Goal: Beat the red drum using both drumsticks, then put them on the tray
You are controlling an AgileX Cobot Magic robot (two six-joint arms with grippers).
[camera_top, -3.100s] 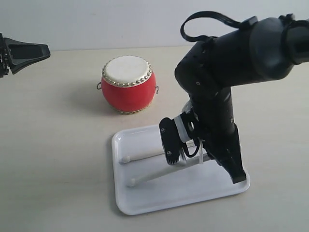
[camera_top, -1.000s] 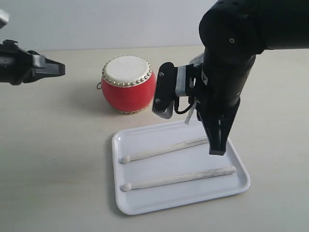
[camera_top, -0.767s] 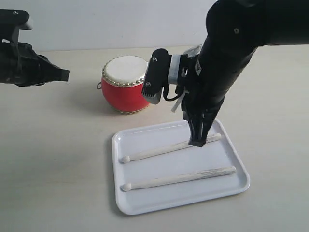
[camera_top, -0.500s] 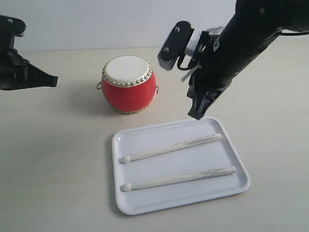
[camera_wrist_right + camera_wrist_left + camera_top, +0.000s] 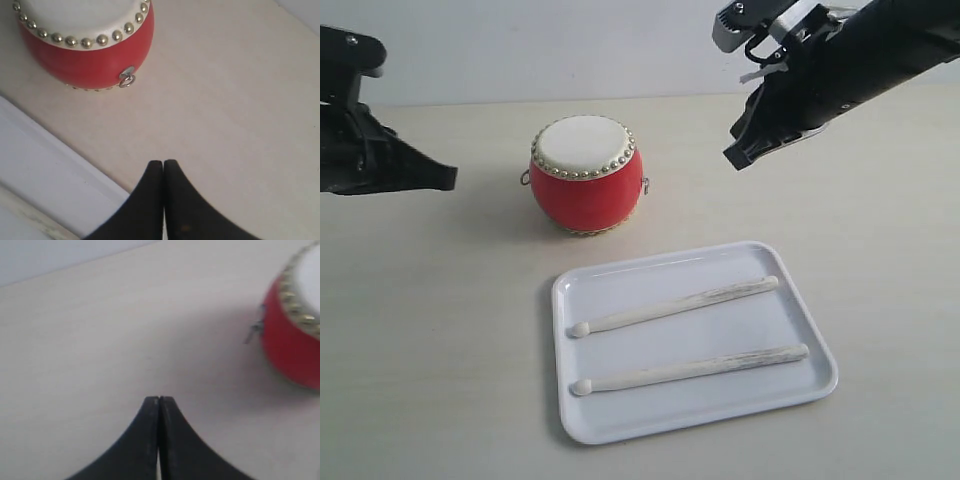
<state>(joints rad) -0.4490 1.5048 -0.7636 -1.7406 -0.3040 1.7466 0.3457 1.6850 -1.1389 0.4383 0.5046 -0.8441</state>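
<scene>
progress: both drumsticks [image 5: 675, 303] lay side by side in the tray [image 5: 650, 415], near the red drum [image 5: 586, 190]; task judged essentially done | left arm [image 5: 370, 165]: above the counter [image 5: 440, 330], left of drum, jaws pressed together, empty | right arm [image 5: 840, 75]: high beyond the tray, right of drum, jaws pressed together, empty
</scene>
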